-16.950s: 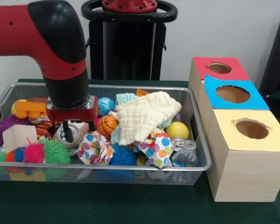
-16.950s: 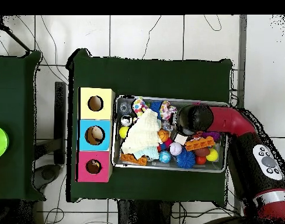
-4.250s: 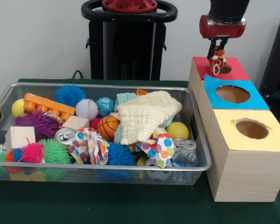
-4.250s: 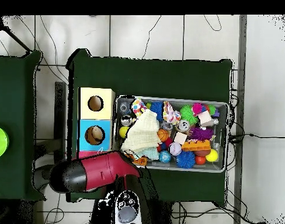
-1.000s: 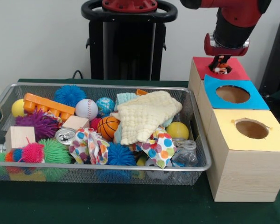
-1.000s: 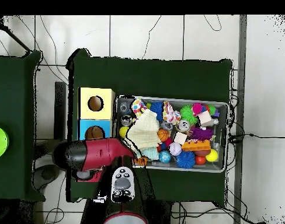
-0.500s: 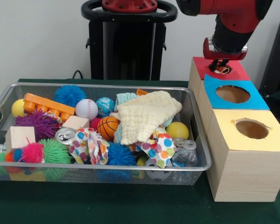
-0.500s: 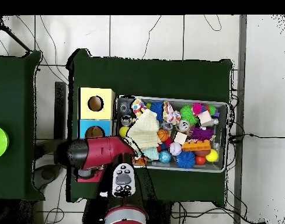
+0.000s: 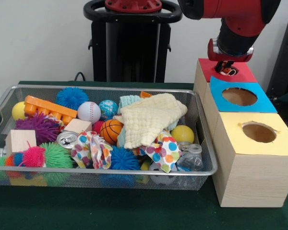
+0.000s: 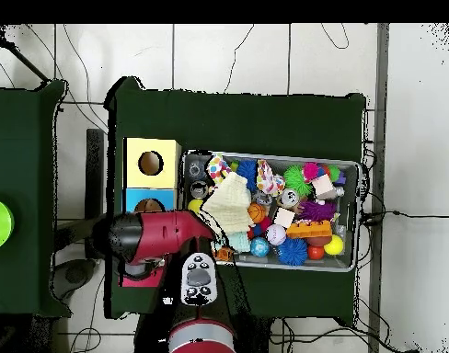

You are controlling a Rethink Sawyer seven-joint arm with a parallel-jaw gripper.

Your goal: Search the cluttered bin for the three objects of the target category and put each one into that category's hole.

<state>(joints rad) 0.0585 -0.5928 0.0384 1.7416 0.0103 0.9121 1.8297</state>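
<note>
My gripper (image 9: 225,66) hangs just over the hole of the red-topped box (image 9: 242,73), at the back right of the front view. A small orange-and-white toy figure (image 9: 227,72) sits in that hole's mouth, right under the gripper. Whether the gripper still holds it does not show. The silver wire-mesh basket (image 9: 105,170) lies left of the boxes, full of clutter. No yellow duck or brown-and-white figure shows in it. In the overhead view my arm (image 10: 141,237) covers the red box and hides the gripper.
The blue-topped box (image 9: 264,103) and yellow-topped box (image 9: 281,143) stand in front of the red one. The basket holds a cream cloth (image 9: 149,117), spiky balls (image 9: 71,97), a basketball (image 9: 110,129), a baseball (image 9: 89,111), a can (image 9: 67,140), wooden blocks (image 9: 19,140) and an orange brick (image 9: 50,109).
Earlier I carried the orange-and-white figure from the basket to the red box. In the last second the wrist has shifted slightly left, and the figure stays at the hole's mouth.
</note>
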